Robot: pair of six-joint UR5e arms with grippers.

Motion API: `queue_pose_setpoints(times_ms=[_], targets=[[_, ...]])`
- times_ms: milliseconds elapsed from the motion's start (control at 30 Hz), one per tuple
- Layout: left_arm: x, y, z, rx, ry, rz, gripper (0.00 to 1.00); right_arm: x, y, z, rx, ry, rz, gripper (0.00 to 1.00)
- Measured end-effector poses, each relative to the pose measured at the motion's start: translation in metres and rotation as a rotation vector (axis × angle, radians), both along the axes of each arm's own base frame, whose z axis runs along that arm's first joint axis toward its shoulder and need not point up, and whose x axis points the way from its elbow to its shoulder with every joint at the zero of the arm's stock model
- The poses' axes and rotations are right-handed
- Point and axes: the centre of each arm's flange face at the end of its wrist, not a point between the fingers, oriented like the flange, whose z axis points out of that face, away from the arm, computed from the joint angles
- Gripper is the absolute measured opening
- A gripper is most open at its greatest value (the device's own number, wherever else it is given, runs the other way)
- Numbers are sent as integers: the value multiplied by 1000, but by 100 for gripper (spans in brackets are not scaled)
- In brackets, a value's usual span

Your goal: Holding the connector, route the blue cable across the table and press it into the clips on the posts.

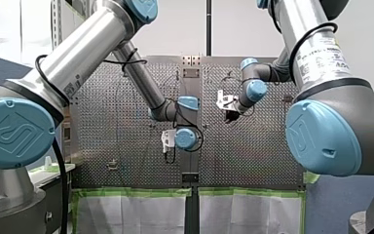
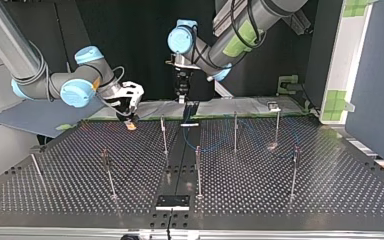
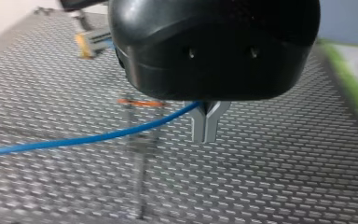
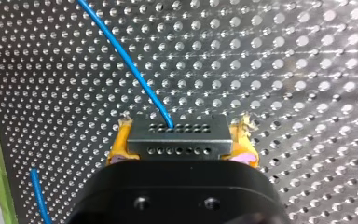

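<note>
We find right jaws clamping grey perforated metal connector (image 4: 179,133), left jaws closed on thin blue cable (image 3: 74,140). Seating at slim metal posts (image 2: 235,131) unconfirmed; routing est. mostly o/s.

Bright, reflective perforated metal desk (image 4: 307,70); smooth, plastic-sheathed blue cable (image 4: 126,56); matt grey metal connector (image 4: 179,137) between worn yellow rubbery pads (image 4: 119,144); glossy black plastic housing (image 3: 214,46) above pale, matt metal fingers (image 3: 198,126) on left end effector (image 3: 206,133).

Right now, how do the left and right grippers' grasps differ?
The left gripper pinches the blue cable itself; the right gripper clamps the connector. The left's metal fingers stand nearly together; the right's yellow pads are held apart by the connector. Both are shut, on one cable run.
</note>
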Motion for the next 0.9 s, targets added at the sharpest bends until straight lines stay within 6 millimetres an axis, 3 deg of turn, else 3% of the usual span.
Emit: queue_pose_setpoints(times_ms=[133, 600, 900], targets=[[-3, 3, -5, 18, 27, -8, 0, -1, -2, -4, 5, 2, -4, 0], [34, -15, 27, -30, -21, -34, 0, -5, -11, -22, 12, -3, -19, 0], [57, -2, 31, -45, -25, -27, 0, -20, -25, -27, 11, -17, -55, 0]])
